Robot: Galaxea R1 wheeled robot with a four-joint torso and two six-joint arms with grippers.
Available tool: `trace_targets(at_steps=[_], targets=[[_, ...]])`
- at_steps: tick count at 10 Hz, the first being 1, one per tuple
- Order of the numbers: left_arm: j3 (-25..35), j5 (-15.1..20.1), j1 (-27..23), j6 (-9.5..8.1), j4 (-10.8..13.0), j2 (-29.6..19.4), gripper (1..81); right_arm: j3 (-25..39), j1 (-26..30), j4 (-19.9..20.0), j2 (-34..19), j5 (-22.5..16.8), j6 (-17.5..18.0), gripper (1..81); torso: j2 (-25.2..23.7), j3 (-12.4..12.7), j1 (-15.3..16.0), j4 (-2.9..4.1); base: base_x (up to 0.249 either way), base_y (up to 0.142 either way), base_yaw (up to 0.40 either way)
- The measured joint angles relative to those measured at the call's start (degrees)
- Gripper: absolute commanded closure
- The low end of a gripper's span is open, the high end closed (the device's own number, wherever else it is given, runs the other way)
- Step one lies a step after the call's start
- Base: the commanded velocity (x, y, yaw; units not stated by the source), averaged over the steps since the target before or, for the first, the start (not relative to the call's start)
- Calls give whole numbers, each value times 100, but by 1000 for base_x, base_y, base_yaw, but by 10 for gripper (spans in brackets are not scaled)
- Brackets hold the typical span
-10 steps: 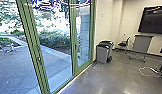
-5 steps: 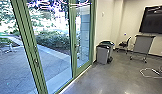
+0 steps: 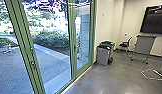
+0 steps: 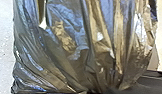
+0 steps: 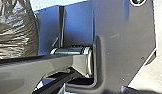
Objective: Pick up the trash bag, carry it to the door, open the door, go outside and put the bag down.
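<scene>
The black trash bag [image 4: 79, 47] looms large in the left wrist view, shiny and creased. Its folds draw together at my left gripper [image 4: 103, 90], which is shut on it. Part of the bag [image 5: 15, 30] also shows in the right wrist view, beside my robot's dark plate. In the head view, glass doors with green frames [image 3: 23, 47] stand ahead on the left, and their panels look closed. Small dark hardware [image 3: 32, 63] sits on the nearer upright. Paving and shrubs lie beyond the glass.
Grey bins [image 3: 104, 55] stand against the wall right of the doors. Farther right are a chair [image 3: 125, 45], a wheeled grey stand [image 3: 144, 45], a wall screen [image 3: 154, 20] and a white cable [image 3: 147, 75] on the floor. Outside, light furniture [image 3: 9, 48] stands on the paving.
The head view has shifted as the robot moves: the near door upright lies farther left, while the stand and screen sit slightly farther right.
</scene>
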Motion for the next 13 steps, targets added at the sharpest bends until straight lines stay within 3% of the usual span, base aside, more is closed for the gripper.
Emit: trace_targets(at_steps=[5, 13], targets=[[-9, 0, 11, -2, 2, 0, 811, -4, 0, 0, 4, 0, 16, 10, 0, 0, -4, 0, 137, -65, 0], [-5, -6, 2, -2, 2, -1, 811, -4, -2, 0, 4, -2, 16, 10, 0, 0, -4, 0, 136, 0, 0]])
